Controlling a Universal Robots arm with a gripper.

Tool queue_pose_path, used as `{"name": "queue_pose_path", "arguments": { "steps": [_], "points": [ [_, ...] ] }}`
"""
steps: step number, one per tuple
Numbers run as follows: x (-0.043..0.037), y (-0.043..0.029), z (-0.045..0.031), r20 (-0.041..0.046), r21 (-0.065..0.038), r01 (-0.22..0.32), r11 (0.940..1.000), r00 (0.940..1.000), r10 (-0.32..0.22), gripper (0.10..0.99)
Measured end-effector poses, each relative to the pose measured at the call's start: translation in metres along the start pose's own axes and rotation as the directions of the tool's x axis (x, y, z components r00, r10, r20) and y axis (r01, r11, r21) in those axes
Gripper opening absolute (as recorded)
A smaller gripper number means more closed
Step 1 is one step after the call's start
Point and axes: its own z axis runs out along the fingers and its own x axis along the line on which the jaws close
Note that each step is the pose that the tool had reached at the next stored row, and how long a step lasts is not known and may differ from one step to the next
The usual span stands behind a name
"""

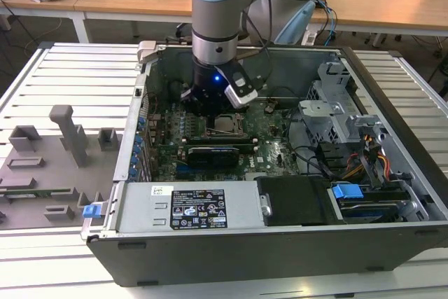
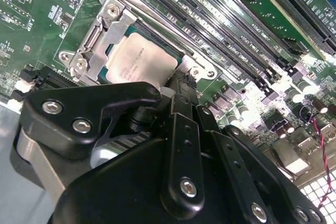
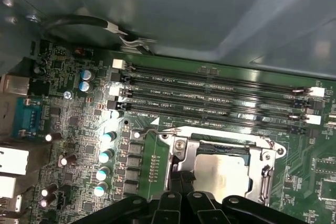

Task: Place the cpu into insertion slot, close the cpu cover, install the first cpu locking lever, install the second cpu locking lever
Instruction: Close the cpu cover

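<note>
The gripper (image 3: 181,179) stands low over the socket area, its 2 fingers (image 3: 176,182) pressed together with nothing pinched between them. In the second wrist view the fingertips (image 2: 179,92) meet 1 edge of the cpu cover (image 2: 113,22); whether they touch the metal cannot be told.

The cpu (image 2: 139,59) sits in the insertion slot (image 3: 226,149), dull silver face up. The grey cover frame lies flat around it, and the chip shows through the square window. A thin metal lever rod (image 2: 157,22) runs along 1 side of the frame, between the frame and the long black memory slots (image 3: 210,85). Whether this rod is latched cannot be told.

In the exterior view the arm (image 1: 220,12) descends from the top centre of the frame into an open computer case (image 1: 210,250). The gripper is at the centre, over the green motherboard (image 1: 273,148). A power supply (image 1: 185,208) lies along the near side of the case. The case rests on a slatted table (image 1: 77,75). Grey fixture blocks (image 1: 63,131) stand at the exterior view's left. Wooden desks (image 1: 126,1) cross the top of the frame
</note>
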Motion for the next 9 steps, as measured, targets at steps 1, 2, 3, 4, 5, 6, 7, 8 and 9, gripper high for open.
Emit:
{"name": "queue_pose_path", "arguments": {
  "steps": [1, 2, 3, 4, 5, 6, 7, 8, 9],
  "points": [
    [-0.0001, 0.0001, 0.0002, 0.0002, 0.0, 0.0, 1.0, 1.0, 0.0, 0.106],
    [-0.0004, 0.0001, 0.0003, 0.0003, -0.001, 0.0, 1.0, 1.0, 0.0, 0.106],
    [-0.0011, 0.0, 0.0003, 0.0005, -0.001, 0.0, 1.0, 1.0, 0.0, 0.106],
    [-0.0023, -0.0002, 0.0003, 0.0005, -0.001, 0.0, 1.0, 1.0, 0.0, 0.106],
    [-0.0031, -0.0003, 0.0003, 0.0004, -0.001, 0.0, 1.0, 1.0, 0.0, 0.106],
    [-0.004, -0.0003, 0.0006, 0.0013, -0.001, 0.0, 1.0, 1.0, 0.0, 0.106],
    [-0.0049, -0.0004, 0.0004, 0.0005, -0.001, 0.0, 1.0, 1.0, 0.0, 0.106],
    [-0.0053, -0.0006, 0.0003, 0.0003, -0.001, 0.0, 1.0, 1.0, 0.0, 0.106],
    [-0.0054, -0.0006, 0.0003, 0.0005, 0.0, 0.0, 1.0, 1.0, 0.0, 0.106]
  ]
}}
